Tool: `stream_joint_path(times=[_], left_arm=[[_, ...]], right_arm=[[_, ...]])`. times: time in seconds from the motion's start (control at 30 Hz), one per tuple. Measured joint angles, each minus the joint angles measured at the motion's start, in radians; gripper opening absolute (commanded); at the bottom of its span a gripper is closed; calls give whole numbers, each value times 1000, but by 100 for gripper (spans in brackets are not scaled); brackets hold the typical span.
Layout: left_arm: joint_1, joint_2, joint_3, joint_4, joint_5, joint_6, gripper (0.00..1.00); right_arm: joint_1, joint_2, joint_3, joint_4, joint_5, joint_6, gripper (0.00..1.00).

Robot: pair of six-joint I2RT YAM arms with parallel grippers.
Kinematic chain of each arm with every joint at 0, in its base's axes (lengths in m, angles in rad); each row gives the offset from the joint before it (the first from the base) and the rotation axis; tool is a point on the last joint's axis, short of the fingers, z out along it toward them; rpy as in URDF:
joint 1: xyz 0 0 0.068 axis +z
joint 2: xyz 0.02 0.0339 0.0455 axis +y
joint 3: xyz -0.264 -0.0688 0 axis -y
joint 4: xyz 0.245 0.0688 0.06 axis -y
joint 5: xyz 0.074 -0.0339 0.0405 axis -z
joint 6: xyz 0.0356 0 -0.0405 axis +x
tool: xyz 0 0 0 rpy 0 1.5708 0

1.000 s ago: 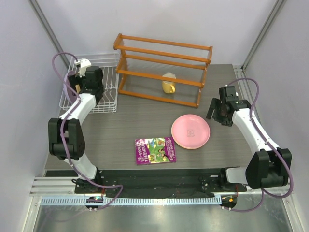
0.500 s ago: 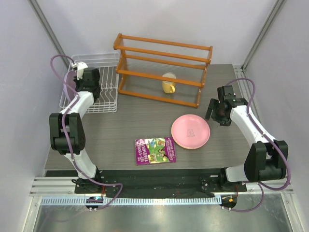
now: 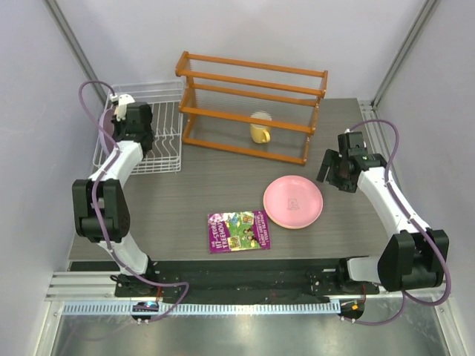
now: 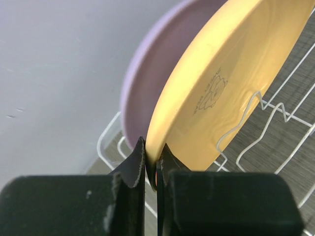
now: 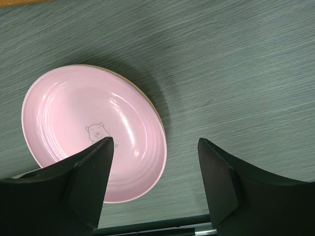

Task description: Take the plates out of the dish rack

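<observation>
Bright, even light is filling every view. Soft shadows are falling under the orange wooden shelf rack (image 3: 252,63), upper centre. A faint sheen is streaking the pink plate (image 5: 93,132); the yellow-orange plate (image 4: 221,88) is glowing, slightly soft near the lens.

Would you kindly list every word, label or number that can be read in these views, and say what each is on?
Nothing can be quoted.
The book: pale title lettering on its purple cover, too small to read.
The yellow-orange plate: curved lettering by a bear stamp, too blurred to read.
The pink plate: a bear face only, no words seen.
</observation>
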Motion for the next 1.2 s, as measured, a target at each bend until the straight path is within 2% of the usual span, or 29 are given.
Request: stream_joint_path(times=[0.2, 0.33, 0.47, 0.6, 0.77, 0.97, 1.2], left_arm=[[-74, -92, 0, 49, -130, 146, 0], [-148, -148, -1, 117, -163, 220, 0], [-214, -215, -9, 101, -150, 226, 0], [-246, -306, -8, -11, -7, 101, 0], [-273, -382, -5, -125, 278, -106, 0], [-313, -371, -18, -169, 629, -288, 0], [-427, -322, -43, -175, 846, -415, 0]], right_arm=[[0, -30, -4, -2, 0, 0, 75], [0, -47, -4, -5, 0, -1, 75], [0, -84, -2, -10, -19, -8, 76], [0, -109, 35, -4, -87, -16, 76], [5, -120, 90, 62, -211, -10, 78], [35, -121, 94, 175, -331, 33, 80], [114, -121, 84, 272, -353, 72, 80]])
